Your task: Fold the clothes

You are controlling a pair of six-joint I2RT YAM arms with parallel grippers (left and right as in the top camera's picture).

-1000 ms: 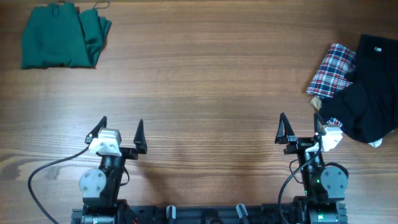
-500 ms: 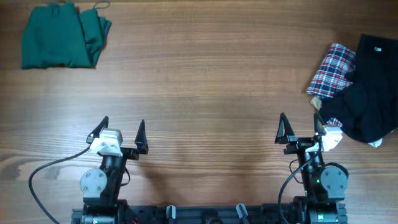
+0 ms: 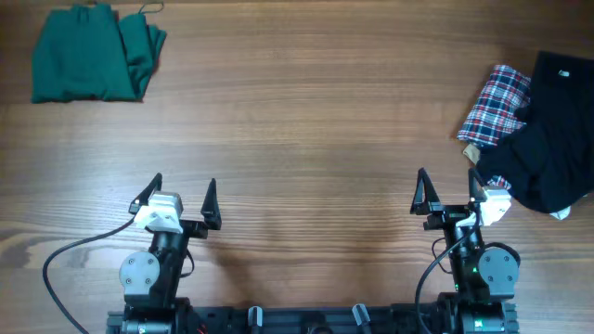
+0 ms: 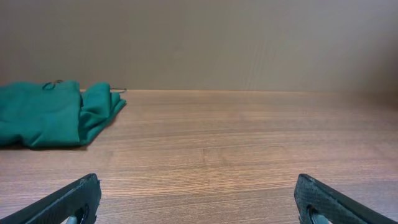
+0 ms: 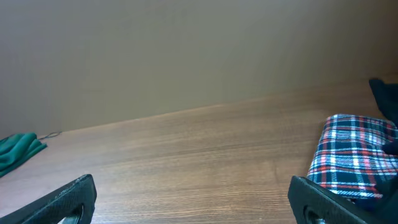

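The clothes (image 3: 93, 54), a plain dark teal-green garment, lie in a folded heap at the table's far left corner; the left wrist view shows them (image 4: 53, 113) far ahead on the left, and a green edge (image 5: 18, 152) peeks into the right wrist view. My left gripper (image 3: 180, 190) sits near the front edge at the left, open with nothing between its fingers (image 4: 74, 198). At the front right, my right gripper (image 3: 449, 185) is open too, empty, its fingers (image 5: 323, 198) wide apart. Both are far from the clothes.
A red-white-blue plaid cloth (image 3: 492, 104) lies at the right edge, seen also as the plaid cloth (image 5: 351, 155) in the right wrist view. A black garment (image 3: 557, 130) lies over and beside it. Bare wooden table (image 3: 306, 121) spreads between the piles.
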